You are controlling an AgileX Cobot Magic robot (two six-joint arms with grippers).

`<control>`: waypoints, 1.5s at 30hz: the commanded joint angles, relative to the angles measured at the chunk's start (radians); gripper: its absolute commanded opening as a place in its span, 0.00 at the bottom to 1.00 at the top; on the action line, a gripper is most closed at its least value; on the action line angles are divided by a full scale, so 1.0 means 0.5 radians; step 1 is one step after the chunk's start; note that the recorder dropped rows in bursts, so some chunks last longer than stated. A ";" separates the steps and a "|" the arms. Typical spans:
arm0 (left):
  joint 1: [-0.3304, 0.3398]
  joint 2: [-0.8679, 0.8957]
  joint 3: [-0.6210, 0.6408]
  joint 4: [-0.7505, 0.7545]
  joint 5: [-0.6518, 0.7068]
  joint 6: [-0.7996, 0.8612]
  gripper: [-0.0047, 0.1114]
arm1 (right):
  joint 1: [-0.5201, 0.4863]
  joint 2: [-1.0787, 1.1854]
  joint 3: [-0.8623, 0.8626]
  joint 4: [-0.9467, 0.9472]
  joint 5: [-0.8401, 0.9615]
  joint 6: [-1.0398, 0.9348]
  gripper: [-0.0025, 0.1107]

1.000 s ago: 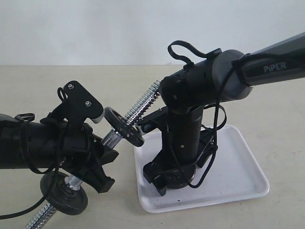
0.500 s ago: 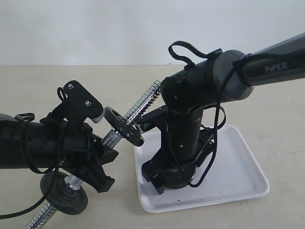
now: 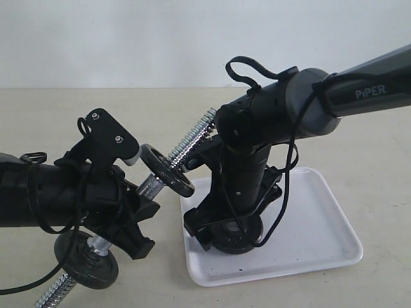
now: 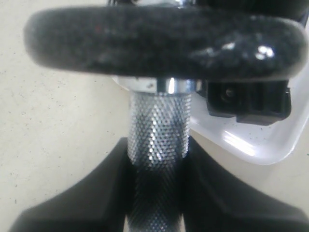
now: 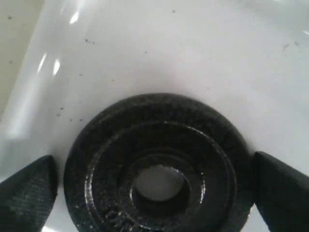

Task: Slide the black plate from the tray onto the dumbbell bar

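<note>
two arms work over a pale beige worktop [image 3: 359,128], and you can place everything against the white tray [image 3: 321,231] lying on it. the right arm [image 3: 366,90], dark grey, comes in from above the tray and bends straight down into it. the left arm [image 3: 38,199], black, lies low off the tray, beside the short rim nearest the bar. the dumbbell bar [image 3: 192,138] is held off the worktop at a slant just outside that rim. its upper threaded end rises past the tray's far corner and its lower threaded end points away from the tray. one black disc [image 3: 167,170] sits on the bar close to the tray's rim, tilted with the bar. a second disc [image 3: 87,260] sits further down, well away from the tray. the black plate [image 5: 159,116] lies flat on the tray floor, in the part nearest the bar, with white tray showing through its central hole. your left end effector [image 4: 157,193] is clamped on the bar's knurled grip, a finger on each side, just short of the nearer disc. your right end effector [image 3: 226,231] is down in the tray with its jaws spread wide, one fingertip [image 5: 29,193] on either side of the plate. a sliver of tray shows between that fingertip and the plate's edge. on the other side you cannot tell whether the finger touches.
</note>
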 commanded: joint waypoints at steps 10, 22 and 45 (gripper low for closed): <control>-0.003 -0.099 -0.103 -0.035 0.106 -0.027 0.08 | 0.003 0.118 0.055 -0.038 0.060 -0.006 0.82; -0.003 -0.099 -0.103 -0.035 0.106 -0.027 0.08 | 0.003 0.121 0.059 -0.038 0.081 0.011 0.41; 0.001 -0.086 -0.103 -0.035 0.007 -0.047 0.08 | 0.003 -0.057 0.059 -0.292 0.188 0.015 0.02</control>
